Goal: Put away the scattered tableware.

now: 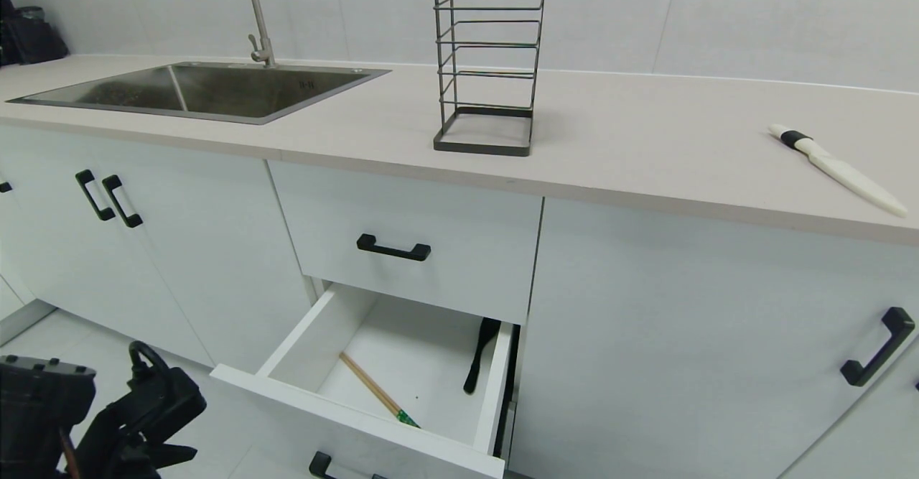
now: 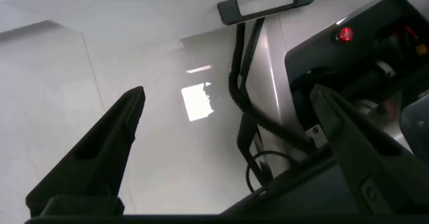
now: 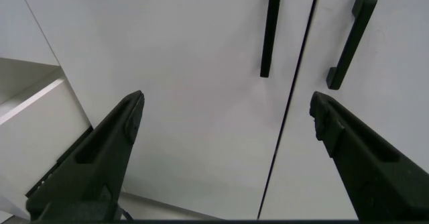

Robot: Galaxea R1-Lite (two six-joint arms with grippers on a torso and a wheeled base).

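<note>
A white knife (image 1: 836, 169) with a black band lies on the counter (image 1: 646, 141) at the far right. Below the counter, the lower drawer (image 1: 359, 418) is pulled out. Inside it lie a pair of wooden chopsticks (image 1: 377, 391) with green tips and a black utensil (image 1: 479, 353) against its right wall. My left gripper (image 2: 228, 93) hangs low over the pale floor, open with nothing between its fingers. My right gripper (image 3: 228, 98) faces white cabinet doors, also open and holding nothing.
A tall black wire rack (image 1: 488, 62) stands mid-counter, with a steel sink (image 1: 201, 87) and a tap (image 1: 251, 5) at the left. The closed upper drawer has a black handle (image 1: 393, 249). Two black door handles (image 3: 270, 29) show ahead of the right gripper.
</note>
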